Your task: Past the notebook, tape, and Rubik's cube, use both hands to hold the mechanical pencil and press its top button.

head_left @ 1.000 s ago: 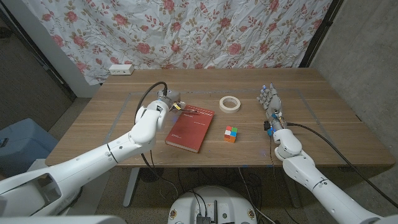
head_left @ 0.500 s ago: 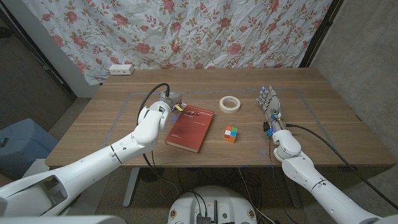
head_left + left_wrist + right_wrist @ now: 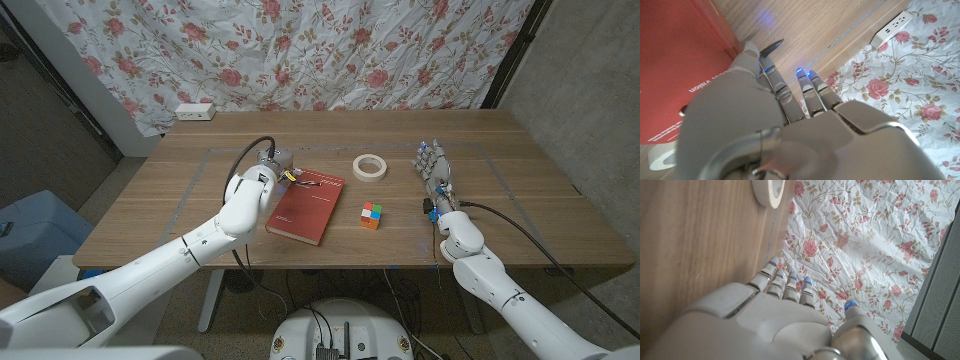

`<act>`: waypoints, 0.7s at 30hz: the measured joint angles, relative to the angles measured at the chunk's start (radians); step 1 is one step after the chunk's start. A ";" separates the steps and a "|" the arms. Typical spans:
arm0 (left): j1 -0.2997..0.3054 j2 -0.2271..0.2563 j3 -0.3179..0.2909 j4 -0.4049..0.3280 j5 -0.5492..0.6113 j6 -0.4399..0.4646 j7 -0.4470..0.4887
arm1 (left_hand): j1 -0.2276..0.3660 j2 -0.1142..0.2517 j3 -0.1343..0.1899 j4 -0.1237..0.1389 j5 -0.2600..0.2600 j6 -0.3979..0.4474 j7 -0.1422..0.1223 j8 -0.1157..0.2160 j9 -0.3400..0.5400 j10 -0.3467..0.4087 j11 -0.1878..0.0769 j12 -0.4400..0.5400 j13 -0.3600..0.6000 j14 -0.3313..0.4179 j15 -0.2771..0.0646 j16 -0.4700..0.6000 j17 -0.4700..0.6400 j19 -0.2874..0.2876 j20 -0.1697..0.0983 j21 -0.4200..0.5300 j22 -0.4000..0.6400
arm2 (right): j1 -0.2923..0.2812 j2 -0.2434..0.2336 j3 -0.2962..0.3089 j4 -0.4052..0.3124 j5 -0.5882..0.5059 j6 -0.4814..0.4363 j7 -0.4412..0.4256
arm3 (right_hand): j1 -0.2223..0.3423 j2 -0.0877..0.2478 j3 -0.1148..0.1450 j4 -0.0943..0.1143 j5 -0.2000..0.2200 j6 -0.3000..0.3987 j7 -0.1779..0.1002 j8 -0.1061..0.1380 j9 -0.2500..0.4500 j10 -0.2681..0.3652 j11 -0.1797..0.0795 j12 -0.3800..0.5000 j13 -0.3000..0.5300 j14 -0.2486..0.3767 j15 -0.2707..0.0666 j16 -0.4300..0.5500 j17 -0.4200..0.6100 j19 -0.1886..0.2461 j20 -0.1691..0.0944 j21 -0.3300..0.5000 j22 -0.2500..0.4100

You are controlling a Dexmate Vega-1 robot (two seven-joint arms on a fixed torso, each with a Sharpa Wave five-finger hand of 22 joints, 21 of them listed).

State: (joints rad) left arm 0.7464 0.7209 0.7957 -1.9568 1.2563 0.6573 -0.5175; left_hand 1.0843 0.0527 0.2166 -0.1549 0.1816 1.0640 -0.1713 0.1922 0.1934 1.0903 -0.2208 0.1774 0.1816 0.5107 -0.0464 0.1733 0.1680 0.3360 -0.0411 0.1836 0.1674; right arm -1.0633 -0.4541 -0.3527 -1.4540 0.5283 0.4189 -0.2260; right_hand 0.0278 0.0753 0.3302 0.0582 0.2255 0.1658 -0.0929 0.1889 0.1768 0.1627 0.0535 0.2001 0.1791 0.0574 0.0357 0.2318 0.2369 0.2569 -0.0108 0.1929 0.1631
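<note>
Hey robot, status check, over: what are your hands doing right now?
Left hand on pencil by notebook. Right hand open, idle. Nothing blocking.

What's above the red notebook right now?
The left hand reaches over the red notebook's far left corner, where it holds the mechanical pencil; its fingers cover most of the pencil.

pencil mostly hidden under left hand, tape cut off

You could read only "Vision", white print, upside down on the red notebook cover.
</note>
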 measured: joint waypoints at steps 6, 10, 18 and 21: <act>0.008 -0.008 -0.006 -0.001 0.026 0.005 -0.016 | -0.016 -0.016 -0.007 0.001 0.000 -0.024 -0.002 -0.004 0.000 -0.028 -0.001 0.000 0.000 -0.011 0.000 0.000 -0.001 0.000 0.000 0.000 0.000 | -0.002 0.002 0.000 0.002 0.002 0.005 0.004 | 0.000 0.000 0.000 0.000 0.000 0.005 0.005 0.000 0.000 0.000 0.000 -0.004 0.000 0.000 0.000 0.000 0.000 0.000 0.000 0.000 0.000; 0.014 -0.012 -0.012 -0.005 0.042 0.010 -0.026 | -0.024 -0.024 -0.012 -0.002 0.000 -0.042 -0.002 -0.007 -0.003 -0.047 -0.001 0.000 0.000 -0.015 -0.004 0.000 -0.003 -0.005 -0.005 0.000 0.000 | -0.003 0.005 -0.001 0.005 0.004 0.009 0.005 | 0.000 0.000 0.000 0.000 0.000 0.009 0.001 0.000 0.000 0.000 0.000 -0.004 0.000 0.000 0.000 0.000 0.000 0.000 0.000 0.000 0.000; 0.027 -0.016 -0.022 -0.015 0.074 0.016 -0.041 | -0.054 -0.054 -0.030 -0.002 0.000 -0.081 -0.009 -0.007 -0.008 -0.099 -0.002 0.000 0.000 -0.033 0.000 0.000 -0.002 -0.029 0.000 0.000 0.000 | -0.006 0.008 -0.001 0.011 0.005 0.021 0.008 | 0.000 0.000 0.000 0.000 0.000 0.009 0.001 0.000 0.000 0.005 0.005 -0.004 0.000 0.009 0.002 0.000 0.000 0.000 0.000 0.000 0.000; 0.034 -0.018 -0.028 -0.020 0.088 0.016 -0.046 | -0.071 -0.071 -0.038 0.000 0.000 -0.112 -0.011 -0.011 -0.008 -0.143 -0.003 -0.004 0.000 -0.052 0.000 0.000 -0.002 -0.052 0.001 0.000 0.000 | -0.008 0.010 -0.001 0.014 0.005 0.027 0.010 | 0.000 0.000 0.000 0.000 0.000 0.009 0.001 0.000 0.000 0.005 0.005 -0.004 0.000 0.011 0.000 0.000 0.000 0.000 0.000 0.000 0.000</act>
State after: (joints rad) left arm 0.7800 0.7029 0.7678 -1.9771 1.3447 0.6735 -0.5639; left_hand 1.0136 -0.0179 0.1783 -0.1552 0.1816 0.9523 -0.1820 0.1810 0.1858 0.9474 -0.2236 0.1733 0.1817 0.4591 -0.0464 0.1734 0.1656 0.2844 -0.0403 0.1836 0.1675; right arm -1.0714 -0.4439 -0.3537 -1.4397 0.5336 0.4457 -0.2165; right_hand 0.0278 0.0753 0.3302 0.0582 0.2254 0.1751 -0.0914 0.1888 0.1767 0.1681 0.0590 0.1958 0.1791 0.0684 0.0356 0.2318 0.2371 0.2569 -0.0108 0.1929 0.1632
